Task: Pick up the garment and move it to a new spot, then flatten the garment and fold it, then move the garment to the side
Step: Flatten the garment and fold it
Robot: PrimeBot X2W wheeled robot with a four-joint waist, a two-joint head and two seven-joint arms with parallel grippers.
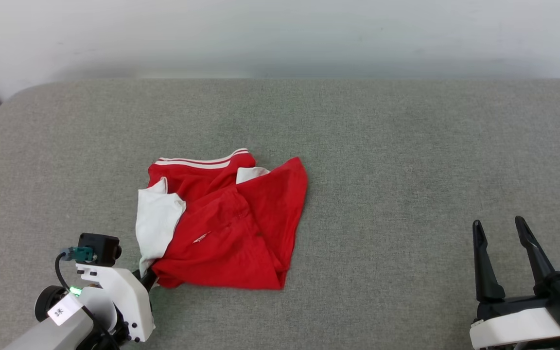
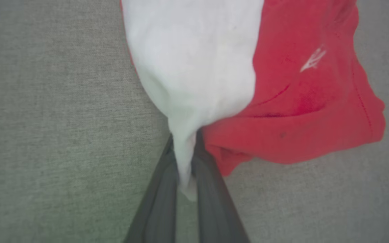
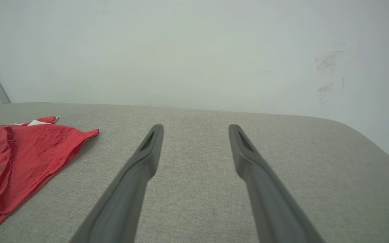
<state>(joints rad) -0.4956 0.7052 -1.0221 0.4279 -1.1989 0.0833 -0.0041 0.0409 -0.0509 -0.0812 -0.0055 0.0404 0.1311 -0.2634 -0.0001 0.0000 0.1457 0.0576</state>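
Item: garment, red T-shirt with white sleeves, crumpled centre-left on grey cushioned surface; left gripper pinched on its white sleeve edge, lower left; right gripper wide, empty, lower right, well apart; only the grasp made, with moving, flattening and folding outstanding; no obstacle seen.

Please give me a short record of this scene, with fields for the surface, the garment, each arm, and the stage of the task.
surface: grey padded surface, pale wall behind
item: garment, red T-shirt with white sleeves, lying crumpled, not flattened
left arm: left gripper shut on the white sleeve at the garment's near left corner
right arm: right gripper open, empty, well apart from the garment
stage: gripped for pick-up; not yet folded
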